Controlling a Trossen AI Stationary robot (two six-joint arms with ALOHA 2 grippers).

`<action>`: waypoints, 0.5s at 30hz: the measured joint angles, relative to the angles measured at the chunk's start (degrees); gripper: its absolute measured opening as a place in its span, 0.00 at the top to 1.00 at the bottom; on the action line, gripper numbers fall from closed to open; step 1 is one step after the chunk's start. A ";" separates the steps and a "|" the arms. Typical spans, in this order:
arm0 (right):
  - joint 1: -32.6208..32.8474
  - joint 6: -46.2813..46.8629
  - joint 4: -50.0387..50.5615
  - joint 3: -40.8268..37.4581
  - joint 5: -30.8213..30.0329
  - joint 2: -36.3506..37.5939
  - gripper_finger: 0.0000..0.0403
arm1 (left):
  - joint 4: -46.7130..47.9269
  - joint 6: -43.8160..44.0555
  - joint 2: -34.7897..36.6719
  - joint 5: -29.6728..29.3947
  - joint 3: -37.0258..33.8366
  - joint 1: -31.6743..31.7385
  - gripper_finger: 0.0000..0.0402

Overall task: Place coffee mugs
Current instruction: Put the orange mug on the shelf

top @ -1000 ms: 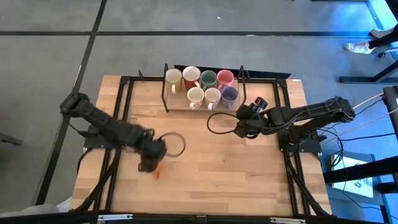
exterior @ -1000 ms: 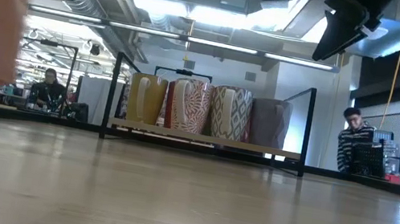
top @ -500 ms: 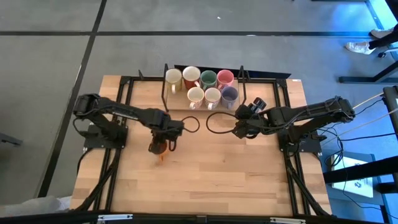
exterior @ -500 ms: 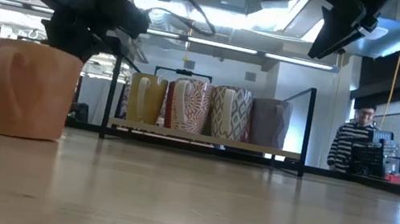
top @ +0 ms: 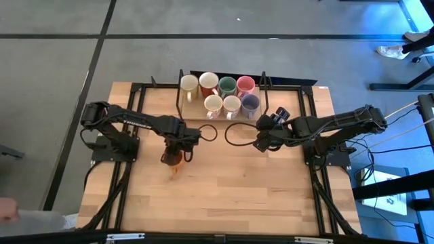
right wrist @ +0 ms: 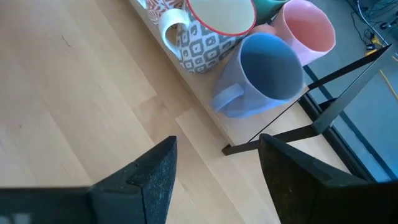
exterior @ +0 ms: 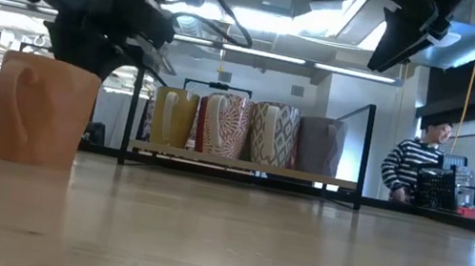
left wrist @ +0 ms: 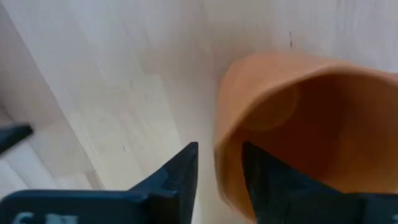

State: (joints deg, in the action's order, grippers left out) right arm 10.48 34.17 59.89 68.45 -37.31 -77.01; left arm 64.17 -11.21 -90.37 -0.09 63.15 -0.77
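High view: left gripper (top: 173, 153) sits over the orange mug (top: 174, 160) mid-table, short of the rack (top: 182, 95) holding seven mugs (top: 224, 95). Right gripper (top: 261, 141) idles just off the rack's end, jaws wide and empty. Low view: orange mug (exterior: 40, 110) stands upright on the table (exterior: 294, 258). Left wrist view: fingers (left wrist: 180, 174) straddle the rim with a slight gap, so likely releasing; firm grip or not, can't tell.

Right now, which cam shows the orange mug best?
The low view: the orange mug stands upright on the table, whole side and handle visible. The left wrist view shows only its rim and inside, close up. From the high view it is mostly hidden under the left gripper.
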 joint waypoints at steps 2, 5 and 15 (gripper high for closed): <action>0.00 0.00 -0.04 0.00 0.03 0.00 0.47 | 2.64 2.73 0.26 0.01 1.23 0.00 0.69; 0.00 0.00 -0.04 0.00 0.03 0.00 0.47 | 5.99 9.27 2.00 -0.36 4.69 0.01 0.68; 0.00 -0.02 0.07 0.00 0.35 0.00 0.47 | 8.91 57.86 15.72 -8.37 6.09 -8.80 0.68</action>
State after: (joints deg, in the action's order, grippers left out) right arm 10.48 34.16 59.96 68.45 -36.95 -77.01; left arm 73.08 46.65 -74.65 -8.46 69.24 -9.57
